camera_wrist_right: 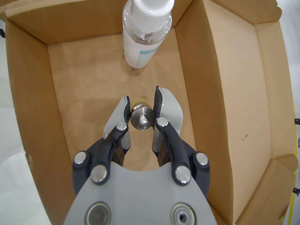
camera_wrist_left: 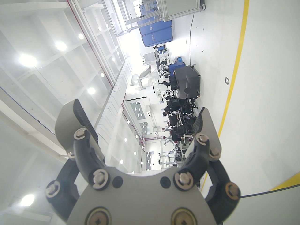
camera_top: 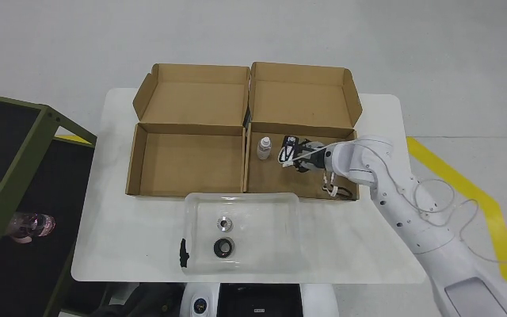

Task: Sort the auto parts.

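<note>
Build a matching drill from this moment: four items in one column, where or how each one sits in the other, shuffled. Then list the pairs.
1. spray bottle
2. metal fitting
3. black ring
4. left gripper

A. lies in the clear tray
B. open, holding nothing
C. stands upright in the right cardboard box
D. clamped in the right gripper

Pairs: 1-C, 2-D, 3-A, 4-B
</note>
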Robot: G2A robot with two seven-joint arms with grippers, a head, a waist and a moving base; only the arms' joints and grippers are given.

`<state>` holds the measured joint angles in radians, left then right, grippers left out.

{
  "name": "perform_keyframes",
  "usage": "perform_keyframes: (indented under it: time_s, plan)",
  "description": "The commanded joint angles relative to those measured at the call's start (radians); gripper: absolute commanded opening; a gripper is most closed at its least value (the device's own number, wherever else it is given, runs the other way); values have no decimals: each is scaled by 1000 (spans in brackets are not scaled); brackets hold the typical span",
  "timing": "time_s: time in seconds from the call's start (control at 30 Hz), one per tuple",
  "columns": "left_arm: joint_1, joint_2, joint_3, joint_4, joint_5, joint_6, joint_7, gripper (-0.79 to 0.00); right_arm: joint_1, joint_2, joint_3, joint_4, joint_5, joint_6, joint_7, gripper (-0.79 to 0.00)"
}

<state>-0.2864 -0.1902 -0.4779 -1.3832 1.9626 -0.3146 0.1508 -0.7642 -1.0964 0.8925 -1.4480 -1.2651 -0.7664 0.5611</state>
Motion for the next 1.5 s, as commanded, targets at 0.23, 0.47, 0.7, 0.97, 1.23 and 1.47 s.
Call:
perform_keyframes:
  time_s: [0.23, 0.47, 0.7, 0.97, 1.23, 1.47]
  plan:
    - [0, 0, 0, 0, 0, 0, 0, 0, 30, -21, -53, 55, -34, 30, 0, -702]
    - [0, 0, 0, 0, 0, 0, 0, 0, 35, -31, -66, 68, -30, 38, -20, -514]
    - [0, 0, 0, 0, 0, 0, 0, 0, 7, -19, -16, 0, -20, 34, -24, -443]
    - [0, 0, 0, 0, 0, 0, 0, 0, -115, 22, 126, -186, 11, 29, -48, -416]
    - [0, 0, 0, 0, 0, 0, 0, 0, -277, 58, 234, -422, -25, 3, -40, -406]
    - [0, 0, 0, 0, 0, 0, 0, 0, -368, 70, 248, -530, -28, -39, -82, -416]
